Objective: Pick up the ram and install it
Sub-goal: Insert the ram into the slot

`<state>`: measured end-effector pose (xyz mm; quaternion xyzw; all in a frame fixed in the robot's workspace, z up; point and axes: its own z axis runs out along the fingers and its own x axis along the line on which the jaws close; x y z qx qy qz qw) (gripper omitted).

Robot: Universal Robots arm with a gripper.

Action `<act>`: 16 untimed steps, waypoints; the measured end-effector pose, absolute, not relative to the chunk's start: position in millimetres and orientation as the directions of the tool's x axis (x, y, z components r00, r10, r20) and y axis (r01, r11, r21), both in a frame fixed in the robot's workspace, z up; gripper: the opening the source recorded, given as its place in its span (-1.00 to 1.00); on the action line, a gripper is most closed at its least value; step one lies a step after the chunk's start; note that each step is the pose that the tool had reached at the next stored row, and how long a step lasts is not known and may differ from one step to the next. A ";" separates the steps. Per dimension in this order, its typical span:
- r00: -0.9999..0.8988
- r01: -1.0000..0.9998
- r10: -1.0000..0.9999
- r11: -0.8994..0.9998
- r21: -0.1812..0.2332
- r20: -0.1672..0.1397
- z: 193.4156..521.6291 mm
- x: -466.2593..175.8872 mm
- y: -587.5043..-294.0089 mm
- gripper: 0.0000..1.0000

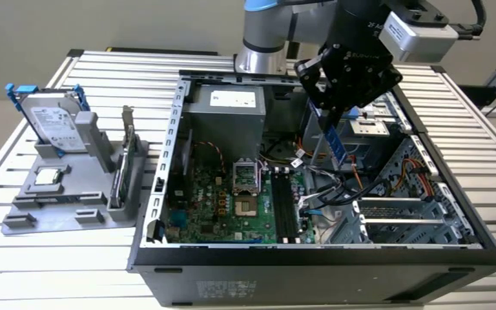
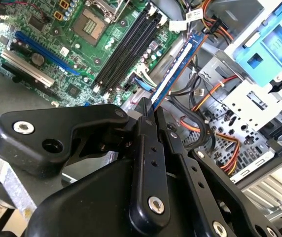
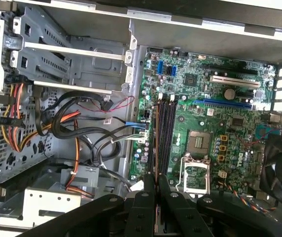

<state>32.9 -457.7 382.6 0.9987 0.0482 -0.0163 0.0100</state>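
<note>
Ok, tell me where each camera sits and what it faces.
Exterior view: off the arm, looking down into the open computer case; gripper holding the ram.
Second wrist view: on the arm, facing along the gripper and ram.
First wrist view: on the arm, above the motherboard.
Both wrist views share the memory slots.

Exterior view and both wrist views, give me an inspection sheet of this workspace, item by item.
Surface: slatted metal table carrying an open computer case.
Job's things: ram held upright above the motherboard; black memory slots vacant.
Clutter: grey holder at the exterior view's left with a hard drive and an expansion card.
Gripper: gripper shut on the ram.
Cables: black, orange and red wires loose beside the motherboard.
Surroundings: grey wall; another slatted frame at the exterior view's right.
</note>
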 end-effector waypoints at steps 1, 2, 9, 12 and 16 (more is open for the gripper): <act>0.995 0.097 0.096 -0.995 0.019 -0.034 382.1 32.9 -457.7 -1.00; 0.995 0.097 0.096 -0.995 0.019 -0.034 381.8 32.9 -457.7 -1.00; 0.995 0.096 0.096 -0.995 0.023 -0.034 379.1 32.9 -457.7 -1.00; 0.995 0.096 0.096 -0.995 0.026 -0.034 378.0 32.9 -457.7 -1.00; 0.995 0.096 0.095 -0.995 0.033 -0.035 376.2 32.9 -457.4 -1.00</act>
